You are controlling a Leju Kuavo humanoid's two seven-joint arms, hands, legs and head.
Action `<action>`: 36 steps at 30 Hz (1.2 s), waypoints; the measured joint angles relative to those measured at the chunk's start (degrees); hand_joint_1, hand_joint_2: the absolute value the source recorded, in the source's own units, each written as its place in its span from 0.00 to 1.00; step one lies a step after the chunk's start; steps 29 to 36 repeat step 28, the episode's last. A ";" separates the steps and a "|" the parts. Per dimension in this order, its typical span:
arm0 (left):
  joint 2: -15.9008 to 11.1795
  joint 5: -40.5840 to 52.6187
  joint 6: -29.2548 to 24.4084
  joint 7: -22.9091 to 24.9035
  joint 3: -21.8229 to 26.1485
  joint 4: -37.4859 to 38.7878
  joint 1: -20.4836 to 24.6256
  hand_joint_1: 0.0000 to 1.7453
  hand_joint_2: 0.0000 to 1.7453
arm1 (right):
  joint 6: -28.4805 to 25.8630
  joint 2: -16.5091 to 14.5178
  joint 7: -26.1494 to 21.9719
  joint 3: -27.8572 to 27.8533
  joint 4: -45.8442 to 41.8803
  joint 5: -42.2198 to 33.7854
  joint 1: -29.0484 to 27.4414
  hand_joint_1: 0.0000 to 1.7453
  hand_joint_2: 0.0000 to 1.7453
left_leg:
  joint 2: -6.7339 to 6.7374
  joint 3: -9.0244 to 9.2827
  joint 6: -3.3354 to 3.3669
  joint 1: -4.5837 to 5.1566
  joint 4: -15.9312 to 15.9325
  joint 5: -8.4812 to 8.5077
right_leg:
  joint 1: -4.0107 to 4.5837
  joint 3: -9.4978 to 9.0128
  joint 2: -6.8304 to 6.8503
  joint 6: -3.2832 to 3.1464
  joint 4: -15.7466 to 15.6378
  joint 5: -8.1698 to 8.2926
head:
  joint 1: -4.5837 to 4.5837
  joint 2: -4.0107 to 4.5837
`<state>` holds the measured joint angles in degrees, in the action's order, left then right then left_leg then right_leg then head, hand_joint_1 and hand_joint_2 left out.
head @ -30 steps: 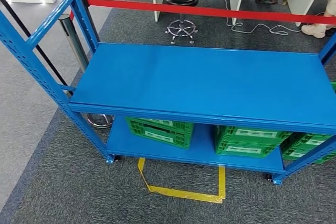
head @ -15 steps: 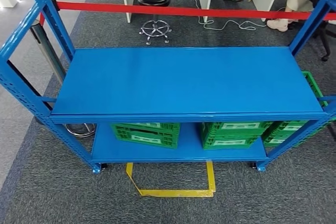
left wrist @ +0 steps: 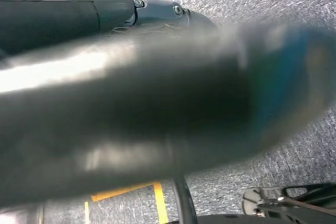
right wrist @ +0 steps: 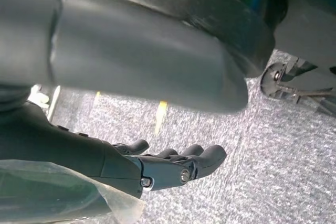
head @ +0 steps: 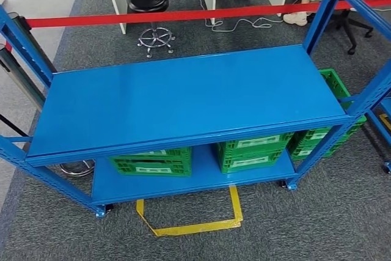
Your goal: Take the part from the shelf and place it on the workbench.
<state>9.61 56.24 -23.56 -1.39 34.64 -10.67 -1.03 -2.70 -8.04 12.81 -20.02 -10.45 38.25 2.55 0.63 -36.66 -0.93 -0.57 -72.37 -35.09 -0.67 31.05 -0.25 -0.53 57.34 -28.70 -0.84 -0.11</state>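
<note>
Bright, even indoor light in the head view; both wrist views dim and blurred.
The glossy blue metal shelf top [head: 184, 99] carries a soft pale sheen and casts shadow over the lower tier. Straight edges bow towards the frame borders. Close dark shapes smear across the wrist views, while the grey carpet [right wrist: 253, 177] stays sharper.

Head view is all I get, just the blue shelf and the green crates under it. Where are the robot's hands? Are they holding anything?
Observer: The right hand hangs over grey carpet, fingers loosely apart, holding nothing.
Operator: And the left one?
Observer: The left hand is a dark blur close to its wrist camera, so I cannot tell whether it is open.
Operator: Is anything on the floor near it?
Observer: Yes, yellow tape runs across the carpet beyond it.
</note>
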 joint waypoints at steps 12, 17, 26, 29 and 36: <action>-1.68 -12.07 5.51 1.08 -5.76 -1.31 -2.19 0.00 1.00 | 0.44 1.55 -2.74 2.20 -2.84 -8.48 -1.80 0.00 1.00 | -0.73 5.11 1.52 0.36 14.34 6.70 | 0.22 -0.35 -0.62 0.62 -0.25 -0.73 | 0.13 0.00; -3.02 -19.49 8.49 1.08 -10.09 -2.70 -2.84 0.00 1.00 | 0.81 2.39 -4.40 4.58 -4.11 -13.42 -3.46 0.00 1.00 | -0.73 5.10 1.80 0.58 14.25 6.68 | -0.02 -0.80 -0.65 1.52 -0.40 -0.63 | 0.10 0.00; -5.16 -32.15 13.62 1.08 -17.78 -5.35 -4.14 0.00 1.00 | 1.43 3.95 -7.27 9.17 -6.51 -21.94 -5.92 0.00 1.00 | -0.73 5.19 1.83 0.49 14.29 6.66 | 0.06 -0.77 -0.62 1.80 -0.39 -0.70 | 0.07 0.00; -5.51 -34.34 14.51 1.08 -19.19 -5.85 -4.41 0.00 1.00 | 1.49 4.28 -7.76 10.03 -6.97 -23.41 -6.38 0.00 1.00 | -0.73 5.22 1.82 0.45 14.30 6.67 | 0.09 -0.77 -0.62 1.79 -0.38 -0.71 | 0.06 0.00; -5.51 -34.34 14.51 1.08 -19.19 -5.85 -4.41 0.00 1.00 | 1.49 4.28 -7.76 10.03 -6.97 -23.41 -6.38 0.00 1.00 | -0.73 5.22 1.82 0.45 14.30 6.67 | 0.09 -0.77 -0.62 1.79 -0.38 -0.71 | 0.06 0.00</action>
